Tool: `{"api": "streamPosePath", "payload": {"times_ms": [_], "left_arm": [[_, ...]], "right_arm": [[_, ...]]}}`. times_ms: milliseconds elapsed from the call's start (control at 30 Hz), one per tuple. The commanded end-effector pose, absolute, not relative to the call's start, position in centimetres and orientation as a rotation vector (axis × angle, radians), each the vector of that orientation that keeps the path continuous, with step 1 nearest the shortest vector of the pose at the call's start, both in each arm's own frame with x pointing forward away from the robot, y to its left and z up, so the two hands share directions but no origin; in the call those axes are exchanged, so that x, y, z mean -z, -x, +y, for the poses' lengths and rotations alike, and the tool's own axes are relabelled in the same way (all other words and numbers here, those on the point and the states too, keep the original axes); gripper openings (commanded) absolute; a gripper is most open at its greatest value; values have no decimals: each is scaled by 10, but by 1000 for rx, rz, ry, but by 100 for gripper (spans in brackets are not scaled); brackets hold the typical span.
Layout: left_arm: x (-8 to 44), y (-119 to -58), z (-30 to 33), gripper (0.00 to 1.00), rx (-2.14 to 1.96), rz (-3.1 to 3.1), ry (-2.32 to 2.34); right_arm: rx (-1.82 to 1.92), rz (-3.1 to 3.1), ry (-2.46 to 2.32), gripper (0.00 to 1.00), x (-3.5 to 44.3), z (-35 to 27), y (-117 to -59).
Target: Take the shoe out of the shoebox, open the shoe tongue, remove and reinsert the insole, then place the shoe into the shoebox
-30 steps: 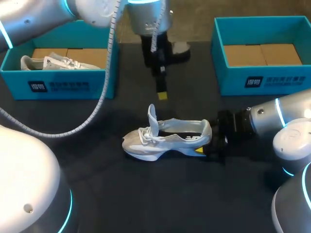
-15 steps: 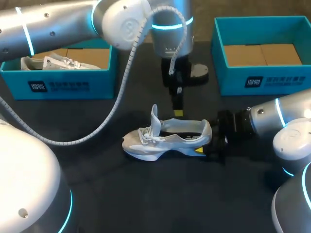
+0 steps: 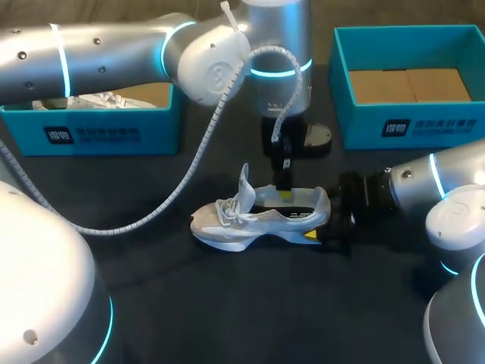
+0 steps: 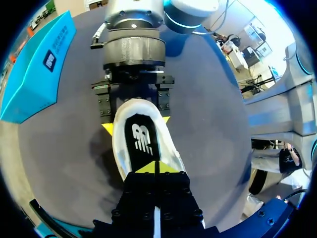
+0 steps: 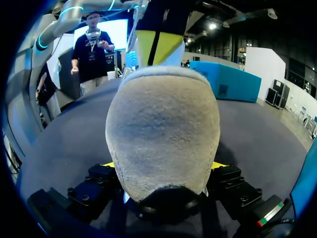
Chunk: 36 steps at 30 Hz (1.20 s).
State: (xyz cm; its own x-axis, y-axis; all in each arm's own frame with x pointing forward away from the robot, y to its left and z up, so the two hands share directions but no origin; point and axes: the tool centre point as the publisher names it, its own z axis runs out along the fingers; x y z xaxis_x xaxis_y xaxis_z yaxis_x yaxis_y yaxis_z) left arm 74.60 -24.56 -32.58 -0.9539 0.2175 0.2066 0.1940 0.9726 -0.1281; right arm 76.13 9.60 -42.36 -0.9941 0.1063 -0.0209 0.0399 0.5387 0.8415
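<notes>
Head view, last second: the left gripper [image 3: 283, 192] has travelled from the upper middle of the frame, down and slightly right, and now sits at the shoe's open mouth, centre frame. Half a second ago its yellow tips hung just above the collar. Now they have dropped to the opening.

The shoe [image 3: 250, 221] has not shifted. It stands on its sole on the dark table [image 3: 227, 311], centre of frame, toe toward the frame's left and heel toward the right. The tongue [image 3: 243, 184] stands pulled up, as before.

The right gripper [image 5: 163, 166] has not moved either. Its two tips press the heel from both sides, steadying the shoe.

In the left wrist view, the left gripper's tips are pressed together with only a thin seam between them, poised over the black insole [image 4: 140, 141]. I see nothing pinched between them. I cannot tell whether they touch the insole.

My reading is that the tongue step is done and the insole removal is just starting. With its tips closed, the left gripper will likely need to part them or hook an insole edge before lifting.

The teal shoebox [image 3: 409, 127] at upper right stands open, well apart from the shoe.
</notes>
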Motion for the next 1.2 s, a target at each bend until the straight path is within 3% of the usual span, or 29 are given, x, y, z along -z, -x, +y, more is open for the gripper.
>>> {"api": "streamPosePath", "payload": {"times_ms": [33, 867, 933, 1033, 1067, 1200], "left_arm": [[342, -748, -252, 0, -132, -2879, 309], [387, -735, -254, 0, -108, -2846, 362], [391, -735, -254, 12, -88, -2861, 365], [393, -733, -253, 15, -93, -2855, 370], [393, -732, -252, 24, -102, -2850, 374], [396, -732, -251, 32, -103, -2848, 370]], "right_arm": [[-1464, 2695, -130, 0, 424, 98, -761], [-1464, 2695, -130, 0, 424, 98, -761], [-1464, 2695, -130, 0, 424, 98, -761], [-1464, 2695, -130, 0, 424, 98, -761], [-1464, 2695, -130, 0, 424, 98, -761], [-1464, 2695, -130, 0, 424, 98, -761]]}}
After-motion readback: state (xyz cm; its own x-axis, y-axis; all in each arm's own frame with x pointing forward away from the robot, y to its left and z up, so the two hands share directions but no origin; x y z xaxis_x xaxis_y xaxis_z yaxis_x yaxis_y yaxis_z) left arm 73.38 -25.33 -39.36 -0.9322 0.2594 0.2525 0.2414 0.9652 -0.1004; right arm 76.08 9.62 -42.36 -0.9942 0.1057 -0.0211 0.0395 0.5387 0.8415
